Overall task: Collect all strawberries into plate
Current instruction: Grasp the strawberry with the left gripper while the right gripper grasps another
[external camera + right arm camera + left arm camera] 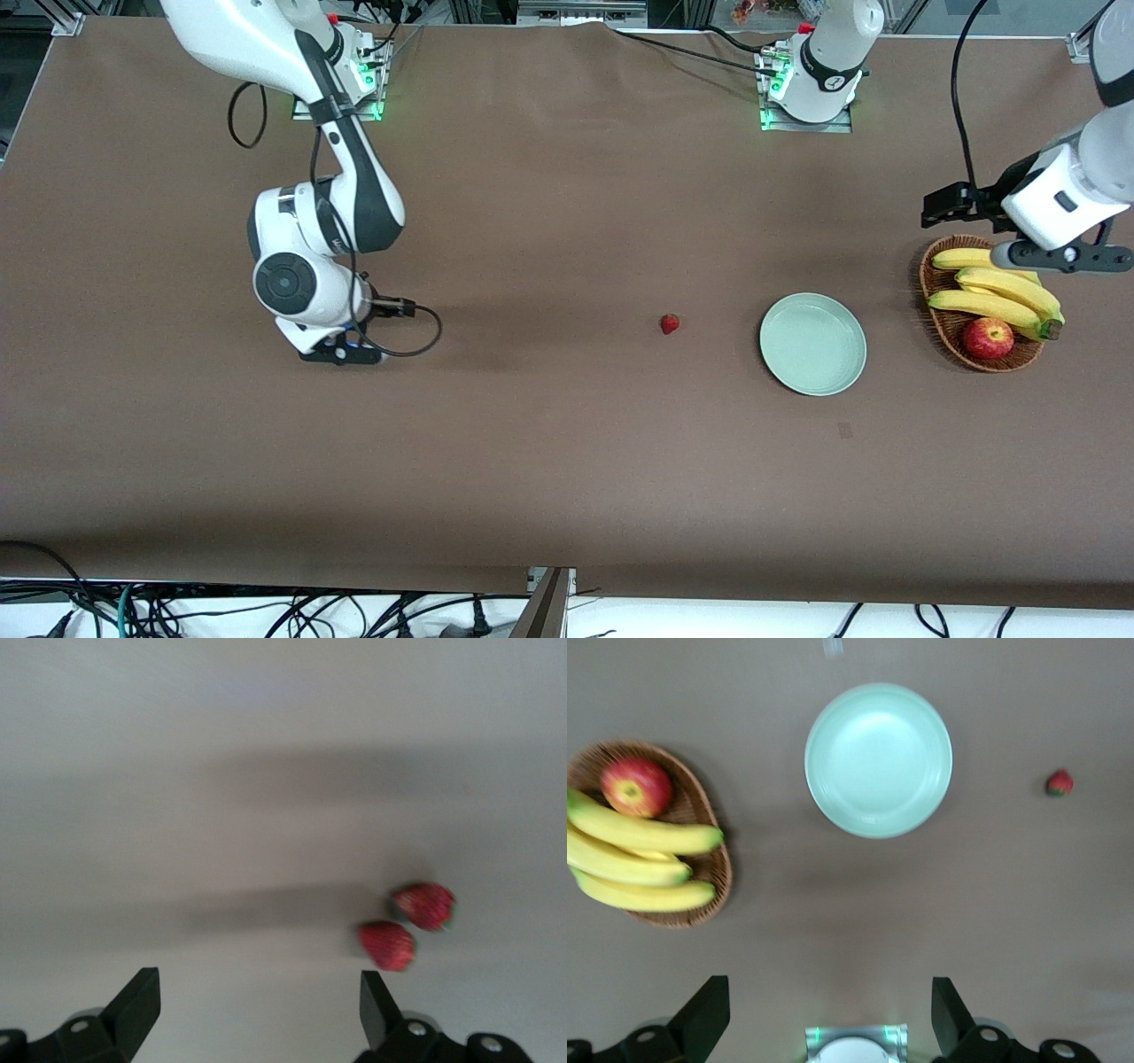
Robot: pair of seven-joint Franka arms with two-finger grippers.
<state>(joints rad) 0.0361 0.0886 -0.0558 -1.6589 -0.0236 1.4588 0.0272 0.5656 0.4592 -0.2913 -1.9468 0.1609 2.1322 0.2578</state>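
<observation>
Three small red strawberries to gather: one lone strawberry (670,323) on the brown worktop (567,461) beside the round pale mint-green plate (812,344), toward the right arm's end; two more (386,944) (424,905) just beside each other under the right end effector (257,1005), released, fingers spread wide. Best to centre over one berry, then descend straight and close gently without nudging its neighbour. Left end effector (830,1014) likewise released, moving high over bare worktop beside the brown wicker basket (941,326) of yellow bananas (1001,297) and red apple (988,338). Plate empty; plenty of bare worktop around, edges well apart
</observation>
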